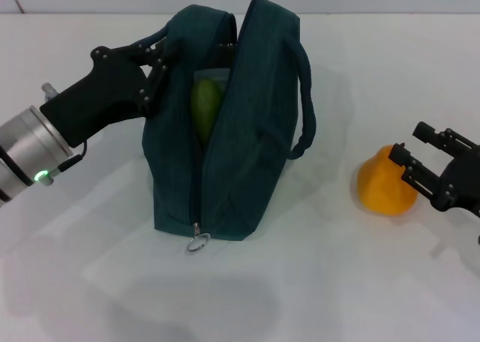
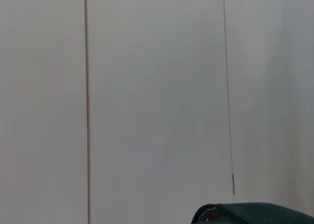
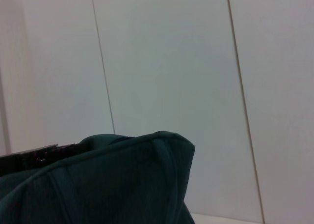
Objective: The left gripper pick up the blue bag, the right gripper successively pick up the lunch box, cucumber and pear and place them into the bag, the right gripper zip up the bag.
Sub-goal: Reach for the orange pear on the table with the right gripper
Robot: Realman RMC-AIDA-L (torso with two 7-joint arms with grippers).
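Note:
The blue bag [image 1: 232,124] stands upright mid-table with its zip open along the top. A green cucumber [image 1: 205,106] and the pale edge of the lunch box [image 1: 214,76] show inside the opening. My left gripper [image 1: 152,73] is shut on the bag's upper left side by the handle. The orange-yellow pear [image 1: 382,183] sits on the table to the right of the bag. My right gripper [image 1: 411,153] is open right beside the pear, its lower finger against the pear's right side. The bag also shows in the left wrist view [image 2: 255,215] and the right wrist view [image 3: 108,184].
The zip's metal ring pull [image 1: 197,243] hangs at the bag's near end. The bag's right handle [image 1: 304,109] loops out toward the pear. White table [image 1: 315,282] all round; both wrist views show a white panelled wall.

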